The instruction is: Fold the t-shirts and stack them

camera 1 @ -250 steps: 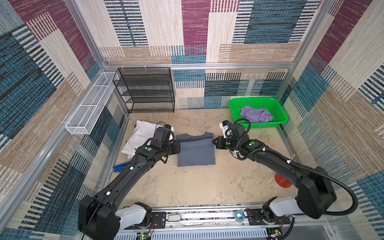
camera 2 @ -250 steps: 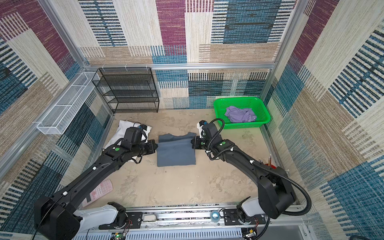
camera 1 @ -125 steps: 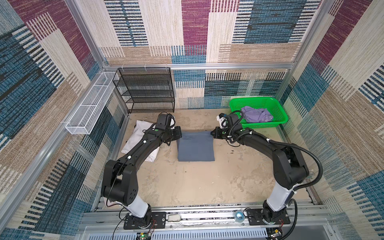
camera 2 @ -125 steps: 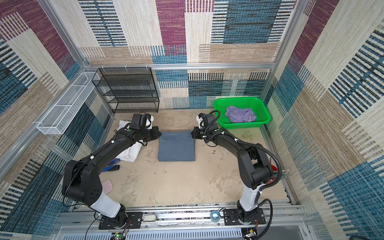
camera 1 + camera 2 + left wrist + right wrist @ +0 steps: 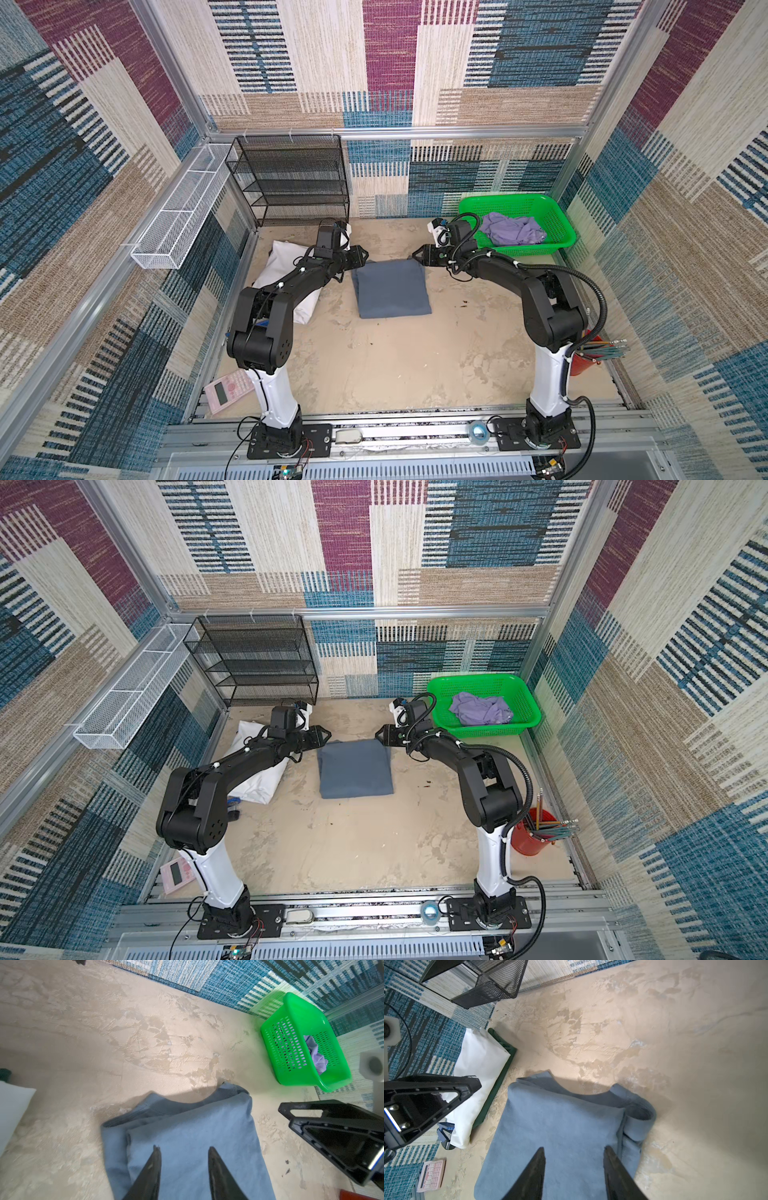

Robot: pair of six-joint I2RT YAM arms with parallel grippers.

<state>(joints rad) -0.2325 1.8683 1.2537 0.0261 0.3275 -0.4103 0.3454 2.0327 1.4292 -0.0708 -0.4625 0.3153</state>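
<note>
left gripper (image 5: 362,256) and right gripper (image 5: 417,254) flank folded blue-grey t-shirt (image 5: 390,291) at far edge.

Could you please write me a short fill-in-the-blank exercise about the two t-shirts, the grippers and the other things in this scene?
1. The lavender t-shirt lies crumpled inside the ____ basket.
2. The blue-grey t-shirt lies ____ on the table.
3. The left gripper and the right gripper, at that shirt's far corners, both have their jaws ____ and hold nothing.
4. The pencils stand in a ____ cup.

Missing words: green; folded; open; red.
</note>
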